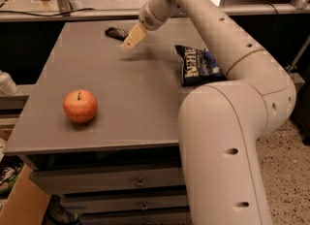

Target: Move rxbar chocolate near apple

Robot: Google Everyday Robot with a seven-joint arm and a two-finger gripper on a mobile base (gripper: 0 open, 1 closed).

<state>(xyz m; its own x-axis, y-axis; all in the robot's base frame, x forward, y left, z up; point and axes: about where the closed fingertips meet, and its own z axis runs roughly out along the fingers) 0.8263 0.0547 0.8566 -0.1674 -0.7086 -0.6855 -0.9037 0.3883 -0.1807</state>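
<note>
I count one apple (80, 106), one rxbar chocolate (116, 33) and one blue chip bag (198, 64) on one table (140, 107). My one gripper (130, 42) hangs over the table's far side.

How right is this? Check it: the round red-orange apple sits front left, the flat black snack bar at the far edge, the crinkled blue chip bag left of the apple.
One error: the camera view shows the crinkled blue chip bag right of the round red-orange apple, not left. The flat black snack bar is at the far edge, the end effector beside it.
</note>
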